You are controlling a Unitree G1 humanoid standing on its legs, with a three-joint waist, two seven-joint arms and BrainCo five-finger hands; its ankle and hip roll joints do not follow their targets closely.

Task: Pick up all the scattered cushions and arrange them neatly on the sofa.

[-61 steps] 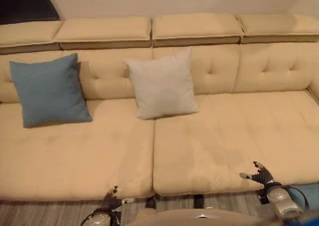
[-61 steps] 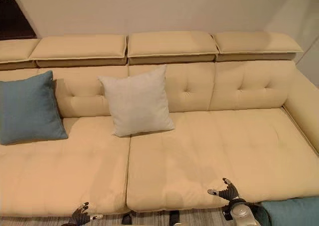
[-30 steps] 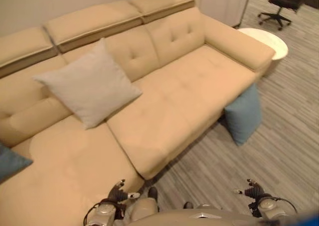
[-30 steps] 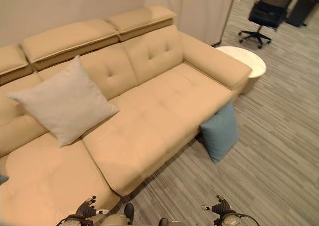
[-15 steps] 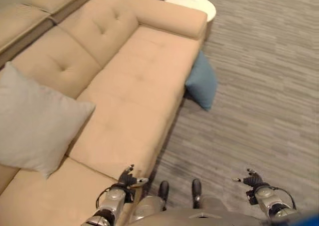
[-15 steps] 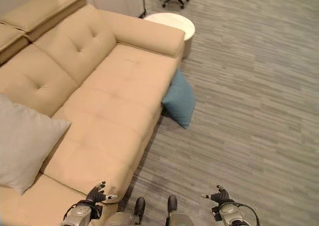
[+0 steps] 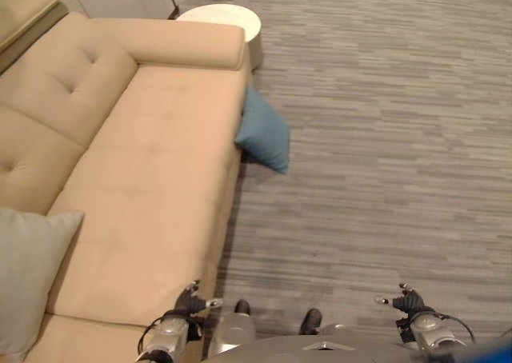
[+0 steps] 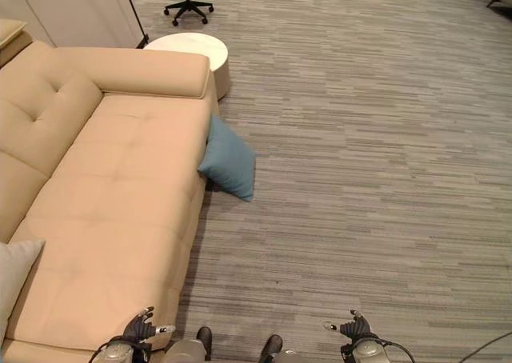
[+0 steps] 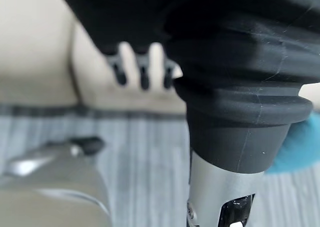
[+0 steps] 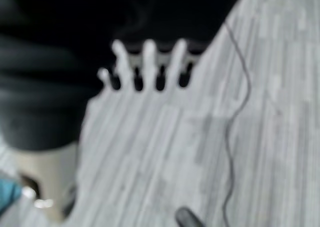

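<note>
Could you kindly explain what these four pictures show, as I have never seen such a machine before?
This is a two-legged humanoid robot tidying cushions. Two pictures come from stereo cameras in its head, looking down; two come from cameras on its wrists. The head views show a beige padded sofa, a blue square cushion on the grey striped floor leaning against the sofa's front, a pale grey cushion on the seat and a round white side table. The left hand and right hand hang open, holding nothing.
</note>
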